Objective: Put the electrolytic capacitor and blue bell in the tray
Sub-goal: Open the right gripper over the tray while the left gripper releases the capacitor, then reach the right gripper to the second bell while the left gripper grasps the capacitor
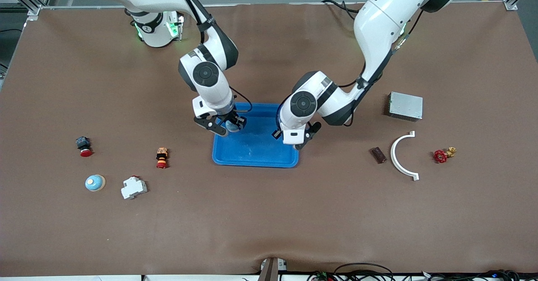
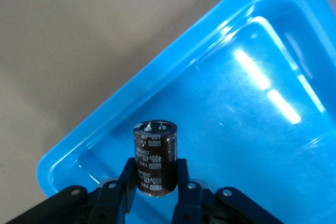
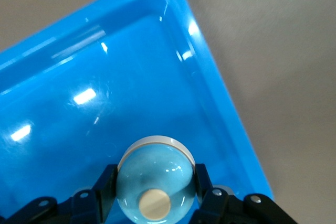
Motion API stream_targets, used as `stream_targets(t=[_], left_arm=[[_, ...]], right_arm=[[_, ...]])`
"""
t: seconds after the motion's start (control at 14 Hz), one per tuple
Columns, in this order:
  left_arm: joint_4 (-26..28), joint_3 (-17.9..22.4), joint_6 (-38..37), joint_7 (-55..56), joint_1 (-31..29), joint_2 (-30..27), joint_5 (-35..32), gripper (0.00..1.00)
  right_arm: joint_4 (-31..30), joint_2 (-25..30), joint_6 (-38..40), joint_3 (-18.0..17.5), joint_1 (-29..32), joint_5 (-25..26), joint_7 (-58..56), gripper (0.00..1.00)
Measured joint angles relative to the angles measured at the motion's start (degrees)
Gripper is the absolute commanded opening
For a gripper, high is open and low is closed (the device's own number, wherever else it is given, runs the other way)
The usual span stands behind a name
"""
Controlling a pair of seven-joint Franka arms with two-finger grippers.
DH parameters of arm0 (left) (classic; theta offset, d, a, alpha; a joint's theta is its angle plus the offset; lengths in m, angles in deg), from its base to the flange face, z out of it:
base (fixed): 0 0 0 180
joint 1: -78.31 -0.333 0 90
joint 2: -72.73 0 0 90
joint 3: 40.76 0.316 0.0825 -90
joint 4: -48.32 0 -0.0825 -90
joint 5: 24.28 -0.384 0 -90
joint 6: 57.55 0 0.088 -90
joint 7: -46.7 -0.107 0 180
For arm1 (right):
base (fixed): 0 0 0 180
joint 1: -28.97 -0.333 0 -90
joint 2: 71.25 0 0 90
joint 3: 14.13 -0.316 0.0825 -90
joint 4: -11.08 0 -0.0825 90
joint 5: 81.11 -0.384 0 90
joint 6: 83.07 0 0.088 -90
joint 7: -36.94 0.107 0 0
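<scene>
Two hands hung over the blue tray (image 1: 256, 155) at mid-surface. Left hand (image 2: 156, 190) pinched the electrolytic capacitor (image 2: 155, 156), a dark brown cylinder with white print, held upright between its fingers over the tray's end toward the left arm, just inside the rim. Right hand (image 3: 155, 192) pinched the blue bell (image 3: 154, 176), a pale blue dome with a cream button on top, over the tray's corner toward the right arm. Neither part was down on the tray floor as far as could be told.

Toward the right arm's end of the surface lay a second blue dome bell (image 1: 95, 182), a white breaker block (image 1: 133, 187) beside it, a red-capped black button (image 1: 83, 145) farther from the front camera than that bell, and an orange-and-red button (image 1: 162, 157) between the breaker and the tray.

Toward the left arm's end sat a grey metal box (image 1: 405, 106), a white curved bracket (image 1: 401, 155), a small dark brown block (image 1: 378, 155) just beside it, and a red valve handle (image 1: 442, 155).
</scene>
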Motion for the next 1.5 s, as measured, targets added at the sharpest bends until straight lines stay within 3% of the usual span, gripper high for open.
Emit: stream_targets(t=[0.07, 0.14, 0.21, 0.28, 0.5, 0.57, 0.64, 1.0, 1.28, 1.5], left_arm=[[0.0, 0.0, 0.6, 0.0, 0.1, 0.8, 0.0, 0.10], [-0.1, 0.1, 1.2, 0.0, 0.1, 1.3, 0.0, 0.33], [-0.1, 0.2, 1.4, 0.0, 0.1, 1.7, 0.0, 0.81], [-0.1, 0.2, 1.4, 0.0, 0.0, 1.8, 0.0, 1.00], [-1.0, 0.3, 1.4, 0.0, 0.0, 1.6, 0.0, 1.00], [-1.4, 0.4, 1.1, 0.0, -0.3, 1.3, 0.0, 1.00], [-1.8, 0.5, 0.3, 0.0, -0.7, 0.7, -0.1, 1.00], [-2.7, 0.8, -3.1, -1.2, -7.4, -6.3, -1.3, 1.00], [-2.0, 1.0, -8.0, -2.2, -13.4, -9.7, -7.0, 1.00], [2.0, 1.2, -9.5, -10.3, -20.9, -11.3, -8.4, 1.00]], right_arm=[[0.0, -1.1, -1.0, 0.0, -0.4, 0.0, 0.4, 0.00], [0.0, -2.0, -1.6, 0.0, -0.6, 0.0, 0.6, 0.00], [0.0, -2.8, -2.0, 0.0, -0.8, 0.0, 0.6, 0.00], [0.0, -3.5, -2.4, 0.0, -0.9, 0.0, 0.6, 0.00], [0.0, -5.1, -4.4, 0.0, -1.2, 0.0, 0.6, 0.00], [0.1, -5.1, -4.7, 0.0, -1.3, 0.0, 0.7, 0.31], [0.1, -5.2, -4.8, 0.0, -1.3, 0.0, 0.9, 0.99], [0.3, -5.5, -3.7, 0.1, -1.3, 0.1, 1.3, 1.00], [5.0, -2.8, 9.1, 1.4, -0.3, 0.3, -5.5, 1.00], [6.1, 2.7, 15.5, 2.0, 5.1, 0.3, -17.5, 1.00]])
